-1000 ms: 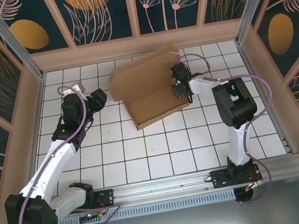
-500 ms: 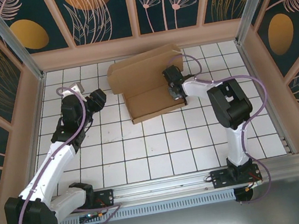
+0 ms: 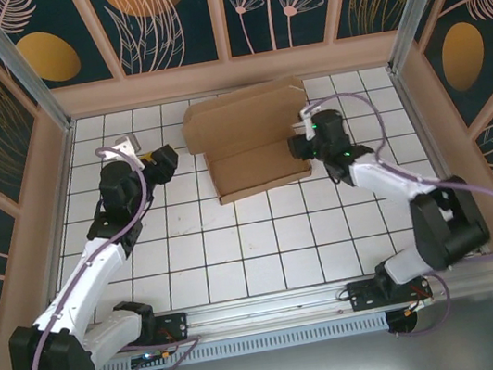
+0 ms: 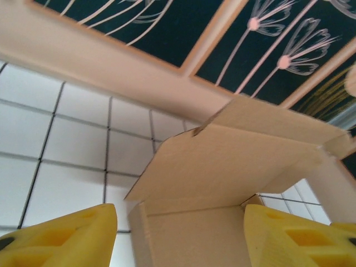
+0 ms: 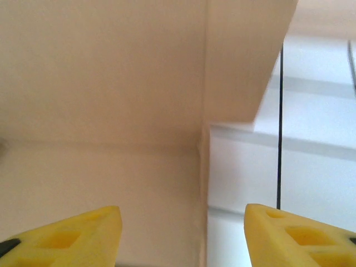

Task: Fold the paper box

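The paper box (image 3: pixel 258 166) of plain brown cardboard lies at the back middle of the table as a shallow tray, its lid panel (image 3: pixel 243 118) standing up along the far side. My left gripper (image 3: pixel 167 158) is open a short way left of the box, apart from it; in its wrist view the box (image 4: pixel 222 167) fills the gap between the yellow fingers (image 4: pixel 61 236). My right gripper (image 3: pixel 300 146) is open at the box's right end. Its wrist view has the right side wall (image 5: pixel 203 189) between the open gripper (image 5: pixel 183 239) with nothing gripped.
The white tiled table (image 3: pixel 264 238) stretches in front of the box. Wooden rails and patterned wall panels (image 3: pixel 238 72) close the back and both sides. A metal rail (image 3: pixel 275 307) with the arm bases runs along the near edge.
My right gripper has let go of the box's right end and opened, and its arm has swung out to the right. The box has turned square and its lid still stands up. The left jaws widened slightly.
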